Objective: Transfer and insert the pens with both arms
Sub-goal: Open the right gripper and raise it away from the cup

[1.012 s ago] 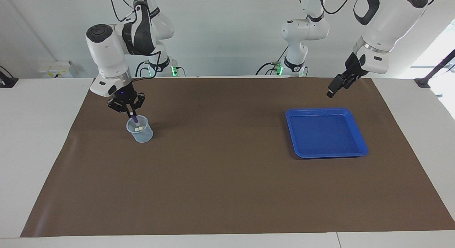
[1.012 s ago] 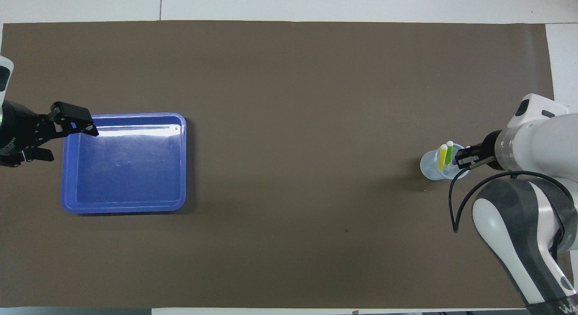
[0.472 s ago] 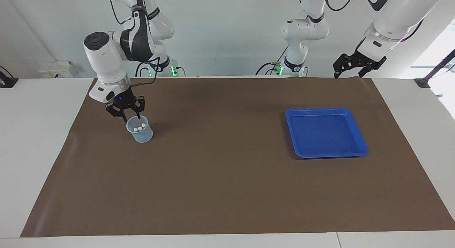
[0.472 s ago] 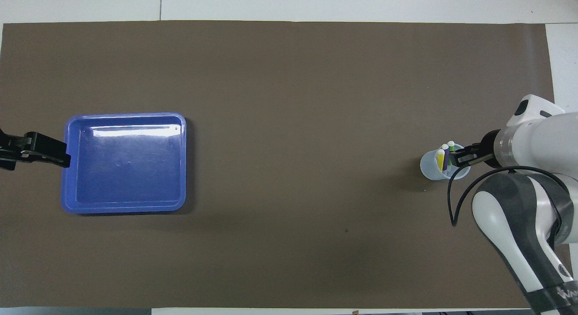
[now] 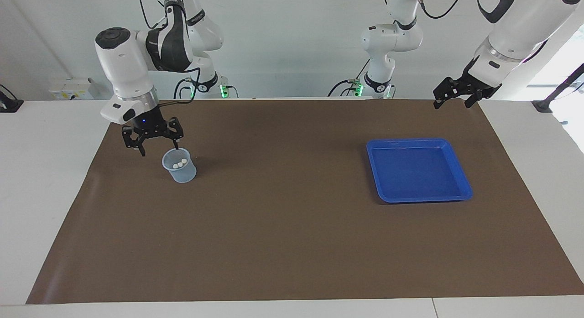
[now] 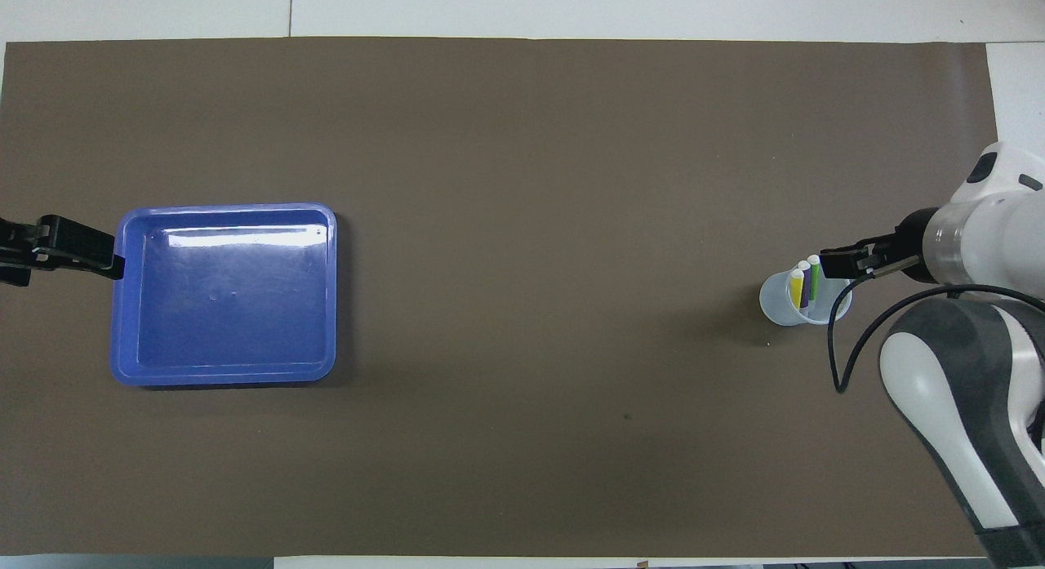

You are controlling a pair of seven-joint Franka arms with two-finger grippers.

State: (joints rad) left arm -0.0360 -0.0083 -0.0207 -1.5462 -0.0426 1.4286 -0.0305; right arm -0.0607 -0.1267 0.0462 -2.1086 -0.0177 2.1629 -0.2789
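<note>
A clear plastic cup (image 5: 179,168) (image 6: 782,306) stands on the brown mat toward the right arm's end of the table. Three pens stand in it, pale ends up: yellow (image 6: 796,286), purple (image 6: 804,280) and green (image 6: 814,272). In the facing view only their white tips (image 5: 179,163) show. My right gripper (image 5: 159,149) (image 6: 839,264) hangs open just above the cup's rim, holding nothing. My left gripper (image 5: 451,103) (image 6: 77,246) is open and empty, raised beside the blue tray at the left arm's end.
The blue tray (image 5: 413,141) (image 6: 224,209) lies bare on the mat (image 5: 283,226). My two white arms with green-lit bases (image 5: 378,39) stand at the robots' edge of the table. White tabletop borders the mat.
My right gripper opened and let the purple pen drop into the cup, then rose and drew aside. My left arm pulled away from over the tray's corner and lifted.
</note>
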